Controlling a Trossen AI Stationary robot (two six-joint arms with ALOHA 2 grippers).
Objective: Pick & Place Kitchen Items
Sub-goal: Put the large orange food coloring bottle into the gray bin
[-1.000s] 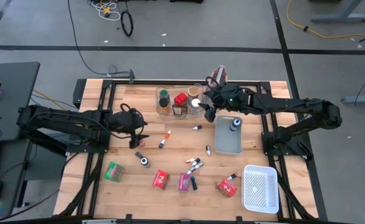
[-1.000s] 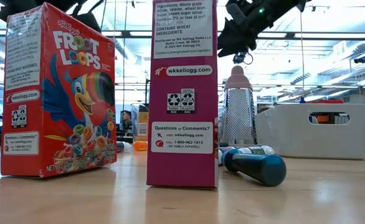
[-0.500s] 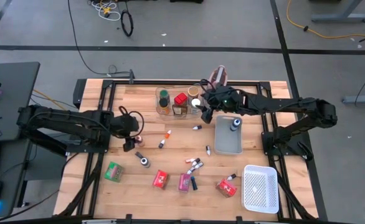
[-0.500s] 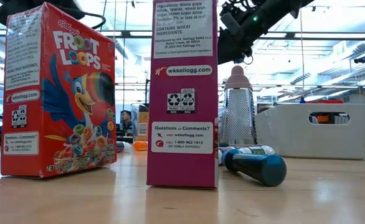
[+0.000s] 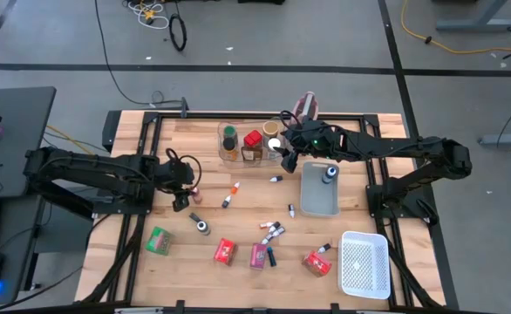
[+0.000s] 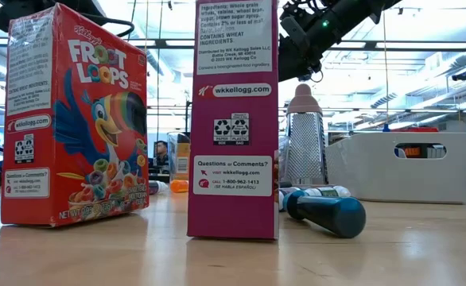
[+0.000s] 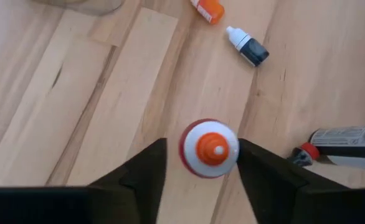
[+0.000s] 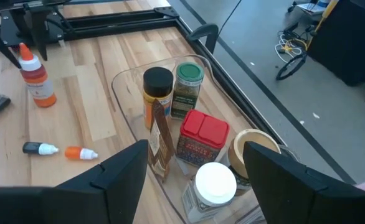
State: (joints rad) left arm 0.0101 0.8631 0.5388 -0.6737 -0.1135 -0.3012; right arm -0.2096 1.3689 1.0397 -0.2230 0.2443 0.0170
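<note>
A small upright bottle (image 5: 196, 194) with a white shoulder and orange tip (image 7: 210, 148) stands on its base on the table's left half. My left gripper (image 5: 186, 195) is tipped down over it, open, with one finger on each side (image 7: 201, 144). My right gripper (image 5: 289, 158) hangs open above the clear bin (image 5: 238, 131) at the far middle. Nothing is between its fingers (image 8: 195, 180). In the bin stand jars with dark, green, red and white lids (image 8: 198, 134). My left gripper comes from above, slanting down, its fingers astride the bottle's shoulder (image 7: 189, 149). Bare table shows between one finger (image 7: 148, 171) and the bottle. The other finger's (image 7: 257, 171) edge meets the bottle's outline; I cannot tell whether it touches.
Small bottles lie scattered at mid-table (image 5: 273, 230). Green (image 5: 159, 240), red (image 5: 225, 252) and pink (image 5: 258, 255) packets lie near the front. A grey tray (image 5: 316, 199) holds one jar. A white mesh basket (image 5: 364, 263) is at the front right. A metal grater with a pink handle stands at the bin's right end.
My left gripper has tipped further downward and turned a little, coming over the upright bottle, which has stayed where it stood.
</note>
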